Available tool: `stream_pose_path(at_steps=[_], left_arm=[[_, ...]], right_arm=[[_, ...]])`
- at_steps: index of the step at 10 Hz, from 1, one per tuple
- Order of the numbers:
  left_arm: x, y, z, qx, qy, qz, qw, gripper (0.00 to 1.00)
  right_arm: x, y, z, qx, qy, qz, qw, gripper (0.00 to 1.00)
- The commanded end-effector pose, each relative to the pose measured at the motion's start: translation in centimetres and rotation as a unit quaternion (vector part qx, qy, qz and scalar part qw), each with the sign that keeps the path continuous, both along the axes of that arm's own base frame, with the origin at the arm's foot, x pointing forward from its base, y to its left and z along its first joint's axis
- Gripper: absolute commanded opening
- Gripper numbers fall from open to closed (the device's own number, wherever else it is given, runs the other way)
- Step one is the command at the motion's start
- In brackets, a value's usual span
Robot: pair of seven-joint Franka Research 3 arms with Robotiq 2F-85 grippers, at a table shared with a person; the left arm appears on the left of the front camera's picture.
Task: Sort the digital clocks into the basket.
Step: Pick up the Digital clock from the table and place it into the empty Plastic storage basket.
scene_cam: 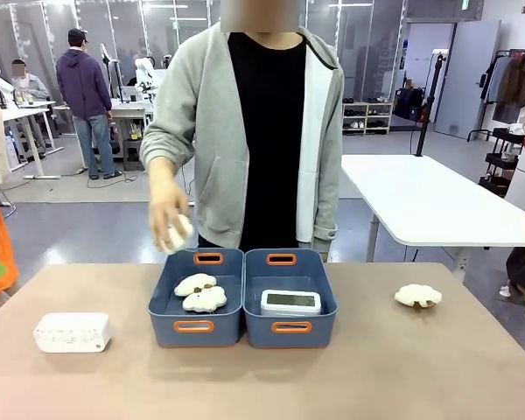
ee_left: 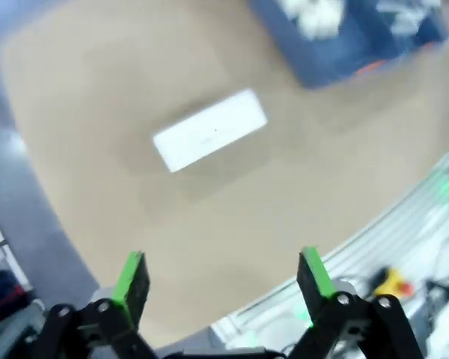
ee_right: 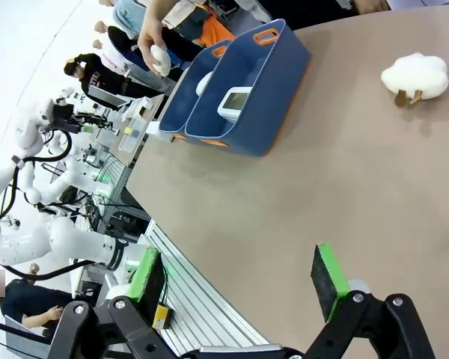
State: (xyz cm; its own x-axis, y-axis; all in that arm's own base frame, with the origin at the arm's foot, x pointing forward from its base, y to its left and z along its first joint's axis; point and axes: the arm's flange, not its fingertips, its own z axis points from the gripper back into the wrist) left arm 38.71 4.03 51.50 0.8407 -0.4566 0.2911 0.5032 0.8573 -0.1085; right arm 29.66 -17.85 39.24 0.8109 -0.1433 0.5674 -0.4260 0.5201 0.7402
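Note:
A smooth white digital clock (scene_cam: 290, 303) with a greyish display lies in the right-hand dark blue basket (scene_cam: 319, 328), and shows in the right wrist view as the clock (ee_right: 235, 102) inside the basket (ee_right: 243, 131). The dotted white clock (scene_cam: 72, 332) sits on the table at the near left; in the blurred left wrist view this clock (ee_left: 209, 130) lies well ahead of my open left gripper (ee_left: 223, 280). My right gripper (ee_right: 239, 278) is open above bare table, far from both baskets.
The left twin basket (scene_cam: 166, 325) holds two cream plush toys (scene_cam: 199, 293). A third plush toy (scene_cam: 417, 296) lies on the table at the right. The person's hand (scene_cam: 168, 210) holds another plush toy above the left basket's far end.

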Motion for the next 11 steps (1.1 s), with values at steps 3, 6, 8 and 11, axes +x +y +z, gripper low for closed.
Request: stream_pose_path(at_steps=[3,6,8,11], left_arm=[[3.4,-8.9,-5.5,0.341,-0.034,-0.304,0.889,1.00],[3.6,-10.9,-6.8,0.249,0.029,-0.230,0.940,1.00],[3.6,-10.9,-6.8,0.249,0.029,-0.230,0.940,1.00],[4.5,-9.8,-8.7,0.242,-0.028,-0.346,0.906,1.00]], right_arm=[[0.0,0.0,0.2,0.001,-0.007,-0.003,1.000,1.00],[0.0,0.0,0.2,0.001,-0.007,-0.003,1.000,1.00],[0.0,0.0,0.2,0.001,-0.007,-0.003,1.000,1.00],[0.0,0.0,0.2,0.001,-0.007,-0.003,1.000,1.00]])
